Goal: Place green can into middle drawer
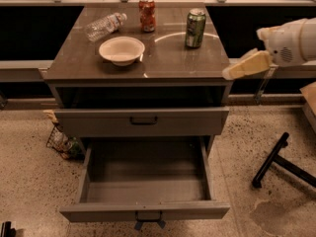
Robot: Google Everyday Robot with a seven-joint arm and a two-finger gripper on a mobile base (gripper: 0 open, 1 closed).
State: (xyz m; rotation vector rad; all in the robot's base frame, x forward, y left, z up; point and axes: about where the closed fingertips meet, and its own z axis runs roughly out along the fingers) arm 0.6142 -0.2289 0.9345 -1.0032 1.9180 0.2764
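- Markings in a pale tone are seen on the green can [195, 28], a small can with a silver top, stood upright on the cabinet top [173, 63] in the upper right-centre of the frame.
- A red-orange can [146, 15] is stood upright to its left and further back, well apart from it.
- A white bowl [121, 50] is set left of centre on the same surface, and nothing can be made out inside it. A clear plastic bottle [105, 26] is laid on its side just behind the bowl.
- The middle drawer [143, 212] is pulled out at the bottom of the frame, and only plain grey floor and walls are seen inside.
- Above it, a shallower drawer front [98, 125] with a black bar handle is pushed further in, so the open drawer is overhung only at its back.
- The gripper [245, 66] is held at the right of the frame, just off the right edge of the cabinet top, lower than and apart from the green can. Whether it is open or closed cannot be told.
- A dark chair leg [269, 162] is seen on the floor at lower right, and a wire basket [60, 141] at the left of the cabinet.
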